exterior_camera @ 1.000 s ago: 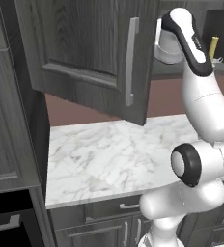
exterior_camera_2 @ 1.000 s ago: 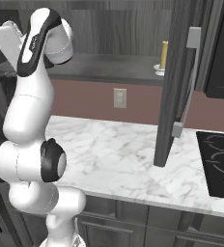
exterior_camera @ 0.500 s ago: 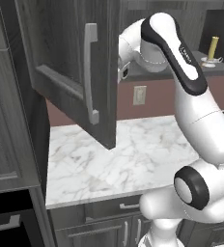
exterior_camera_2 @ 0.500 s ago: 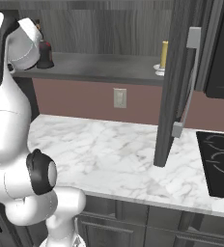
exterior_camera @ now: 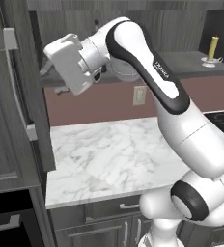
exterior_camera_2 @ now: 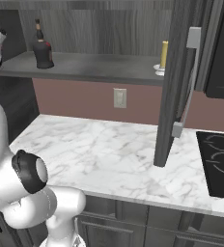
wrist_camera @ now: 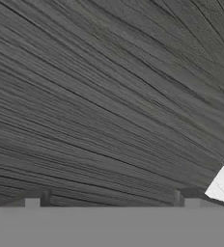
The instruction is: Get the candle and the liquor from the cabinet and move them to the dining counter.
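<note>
While cabinet (exterior_camera_2: 179,82) doors stand open, gripper (exterior_camera: 51,72) faces left door; jaw state unclear; liquor (exterior_camera_2: 42,48) upright behind hand, shelf's left end.

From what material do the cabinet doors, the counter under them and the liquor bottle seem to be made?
The cabinet door looks like dark grey wood with a matte finish: fine grain lines run along it. The counter looks like polished white marble, judging by its grey veins. The liquor bottle looks like black glass with a slight gloss, though glazed ceramic or plastic is also possible.
</note>
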